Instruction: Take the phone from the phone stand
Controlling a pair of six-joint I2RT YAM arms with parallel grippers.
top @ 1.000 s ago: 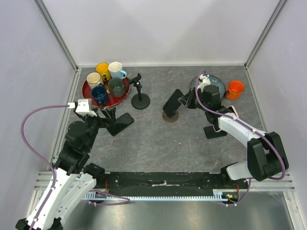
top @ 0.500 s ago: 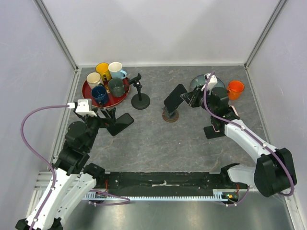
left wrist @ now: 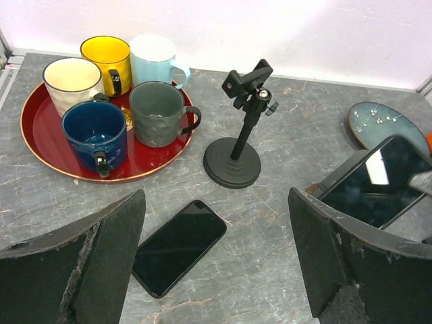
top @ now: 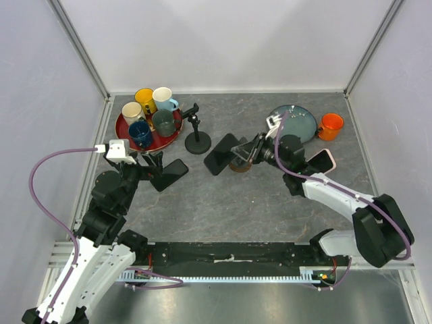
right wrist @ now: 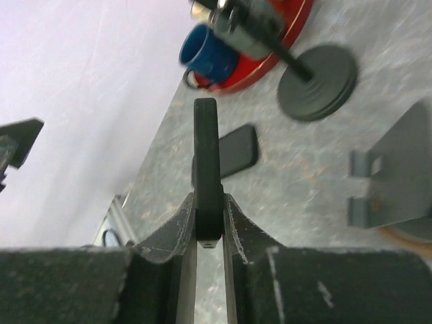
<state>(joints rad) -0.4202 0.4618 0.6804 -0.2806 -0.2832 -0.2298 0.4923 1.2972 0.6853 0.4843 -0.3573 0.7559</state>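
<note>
My right gripper (top: 244, 152) is shut on the end of a black phone (top: 221, 154) and holds it tilted in the air, just left of the phone stand (top: 237, 166), which has a brown round base. In the right wrist view the phone (right wrist: 206, 155) stands edge-on between the fingers (right wrist: 236, 223), and the grey stand (right wrist: 398, 169) is empty to the right. The left wrist view shows the held phone (left wrist: 378, 182) at its right edge. My left gripper (top: 154, 162) is open and empty above a second black phone (top: 173, 174) that lies flat on the table.
A black tripod holder (top: 197, 135) stands behind the middle. A red tray (top: 174, 138) of several mugs is at the back left. A blue plate (top: 300, 123) and an orange mug (top: 331, 126) are at the back right. A pink-cased phone (top: 322, 160) lies beside my right arm.
My right gripper has lifted the black phone off the stand and carried it left and toward the front. The pink-cased phone has come into view. The left arm has not moved.
</note>
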